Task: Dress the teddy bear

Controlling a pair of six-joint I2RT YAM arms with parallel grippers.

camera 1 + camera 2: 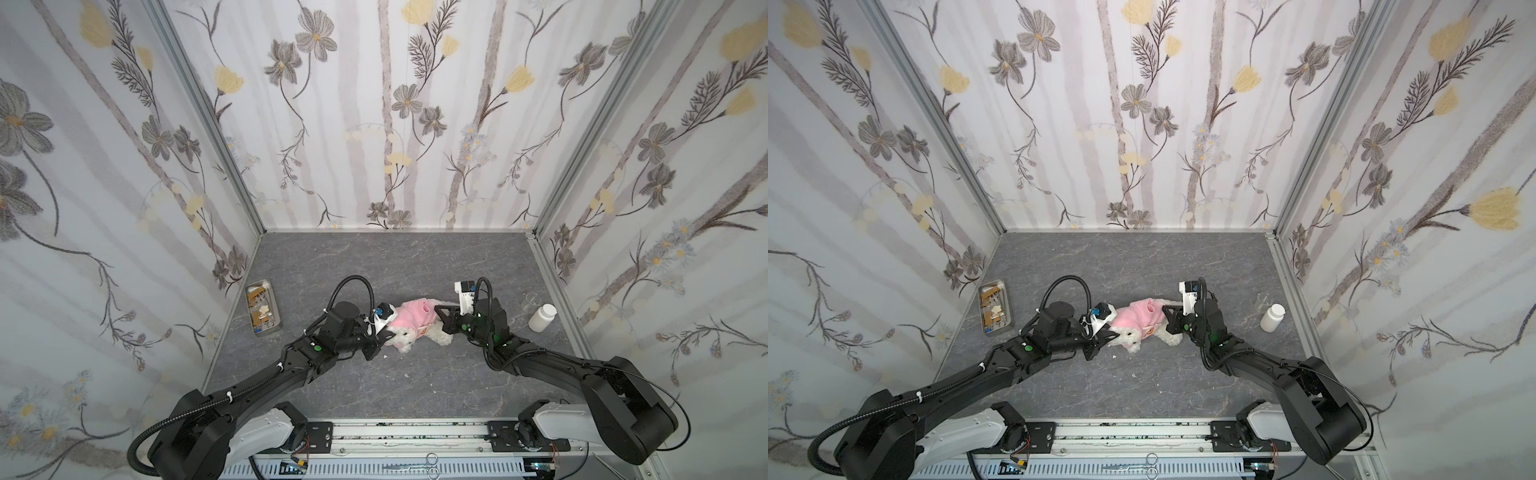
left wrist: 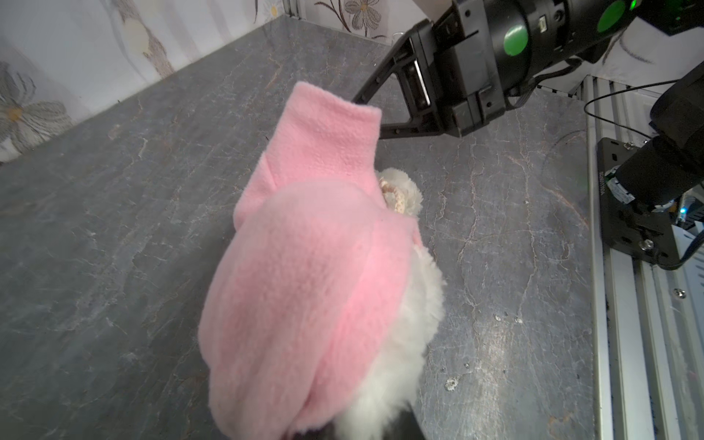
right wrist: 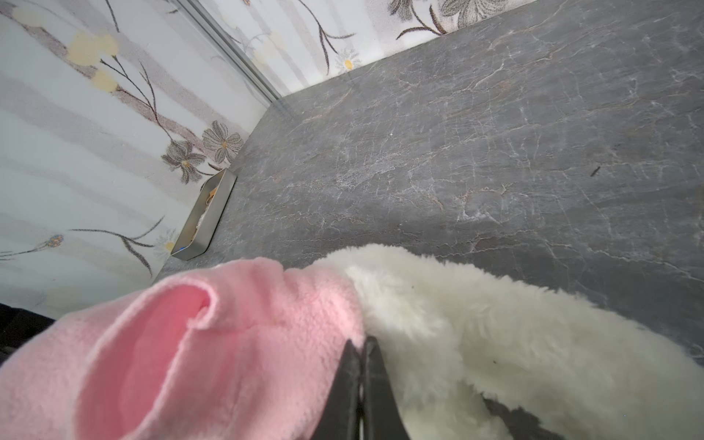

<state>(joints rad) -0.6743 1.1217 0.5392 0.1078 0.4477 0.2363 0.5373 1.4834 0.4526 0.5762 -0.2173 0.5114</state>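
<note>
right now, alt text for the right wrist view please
The right gripper, black fingers closed on the hem of a pink hoodie, sits where the hoodie meets the fluffy white teddy bear. Behind lie a grey marbled tabletop and a metal tray by the floral wall.

pink hoodie [image 2: 304, 285]: on the teddy bear [image 2: 415, 320], white fur showing at four o'clock, hem standing up toward twelve
right gripper [image 2: 383, 116]: at two o'clock of the hem, fingertips hidden behind it

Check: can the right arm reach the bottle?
Likely yes, after letting go: the right gripper is shut on the hoodie. The bottle stands close beside that arm, a glass next to it.
</note>
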